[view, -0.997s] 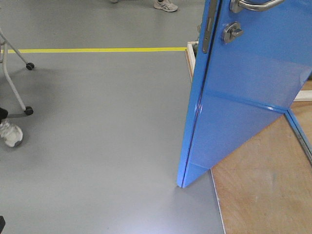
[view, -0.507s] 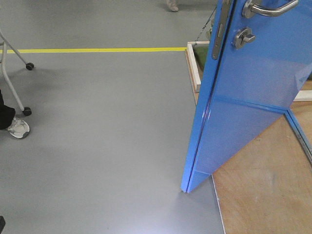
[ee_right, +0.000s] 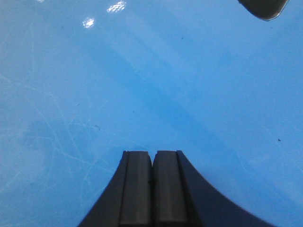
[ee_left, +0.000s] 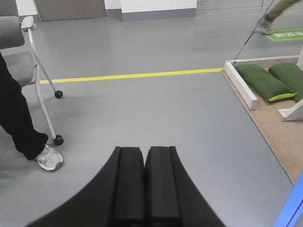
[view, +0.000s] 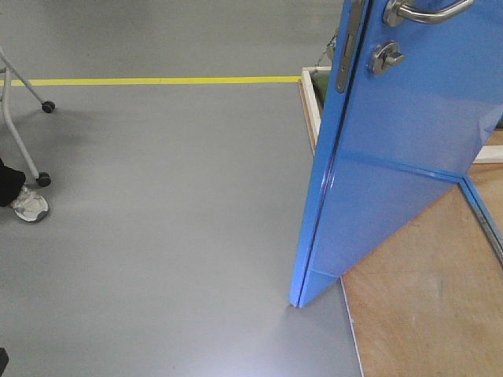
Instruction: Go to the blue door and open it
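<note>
Blue door (view: 393, 157) slightly left vs. prev.

Blue door (view: 393, 157), grey floor (view: 157, 236), yellow line (view: 157, 80)

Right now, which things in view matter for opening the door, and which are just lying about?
Job:
- blue door
- handle
- lock
- right end effector, shut, facing the door

Lying about:
- chair
- yellow line
- green bags
- shoe
- left end effector, shut, over bare floor
</note>
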Motion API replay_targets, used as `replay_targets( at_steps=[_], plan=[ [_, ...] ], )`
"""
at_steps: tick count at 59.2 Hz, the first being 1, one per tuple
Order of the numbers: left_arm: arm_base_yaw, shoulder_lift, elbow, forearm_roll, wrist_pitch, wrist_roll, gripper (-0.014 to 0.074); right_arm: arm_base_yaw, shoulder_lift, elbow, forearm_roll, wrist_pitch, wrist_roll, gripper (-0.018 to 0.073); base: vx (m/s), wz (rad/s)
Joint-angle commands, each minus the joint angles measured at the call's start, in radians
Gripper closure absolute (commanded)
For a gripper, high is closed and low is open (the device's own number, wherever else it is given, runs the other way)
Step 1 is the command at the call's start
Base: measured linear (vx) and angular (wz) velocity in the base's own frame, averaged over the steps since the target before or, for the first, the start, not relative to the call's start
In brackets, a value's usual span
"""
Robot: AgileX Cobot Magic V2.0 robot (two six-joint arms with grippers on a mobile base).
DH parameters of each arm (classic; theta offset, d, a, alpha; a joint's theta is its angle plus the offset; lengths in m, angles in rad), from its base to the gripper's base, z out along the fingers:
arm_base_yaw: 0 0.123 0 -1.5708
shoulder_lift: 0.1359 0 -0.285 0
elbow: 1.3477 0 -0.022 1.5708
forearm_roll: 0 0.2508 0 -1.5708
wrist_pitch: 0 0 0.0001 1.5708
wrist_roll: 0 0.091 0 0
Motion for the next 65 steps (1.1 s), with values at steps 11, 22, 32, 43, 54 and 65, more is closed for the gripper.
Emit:
replay_targets(
  at_steps=[11, 22, 32, 43, 54, 65],
  plan=[
    [0.0, -0.018, -0.031, -0.002, -0.081, -0.004, 0.0526, 0.001, -0.049, -0.03, 0.008, -0.059, -0.009, 0.0564, 0.0, 0.0],
    [0.0, -0.018, -0.031, -0.002, -0.081, -0.004, 0.0526, 0.001, -0.049, -0.03, 0.008, -0.059, -0.009, 0.0564, 0.0, 0.01],
    [0.0, -0.018, -0.031, -0.002, -0.081, -0.004, 0.0526, 0.001, -0.049, -0.03, 0.008, -0.056, -0.009, 0.0564, 0.02, 0.07],
    [0.0, -0.018, -0.031, -0.002, -0.081, -0.004, 0.0526, 0.001, -0.049, -0.03, 0.008, -0.056, -0.009, 0.0564, 0.05, 0.06],
    [0.0, -0.018, -0.031, -0.002, -0.081, -0.004, 0.0526, 0.001, -0.049, -0.03, 0.008, -0.052, -0.009, 0.0564, 0.08, 0.08],
    [0.0, -0.018, -0.031, -0.002, -0.081, -0.004, 0.0526, 0.001, -0.049, -0.03, 0.008, -0.054, -0.009, 0.0564, 0.12, 0.1]
  ],
)
